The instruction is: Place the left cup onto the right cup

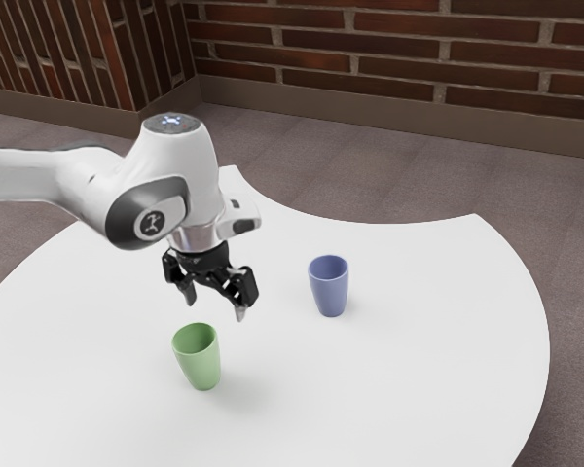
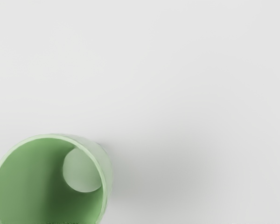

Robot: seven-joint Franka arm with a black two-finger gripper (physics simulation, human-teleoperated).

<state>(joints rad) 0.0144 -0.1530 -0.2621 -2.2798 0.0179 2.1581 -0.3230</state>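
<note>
on the white table (image 1: 419, 370) the green cup (image 1: 197, 355) stands upright just under the empty, spread-fingered gripper (image 1: 214, 295), well apart from the blue cup (image 1: 328, 284); best to centre one finger inside the rim before descending straight.

A white round table (image 1: 438, 389) spreads beneath the pincer (image 1: 214, 300) and out to every side of it, its smooth top (image 2: 177, 70) faintly shadowed just under the pincer. Beyond the table's curved far edge, behind the pincer, lies a grey-brown carpeted floor (image 1: 389, 165). Farther back still, a red brick wall (image 1: 419, 49) rises above a plain grey skirting strip (image 1: 370, 105), and the wall turns a corner well behind the pincer.
</note>
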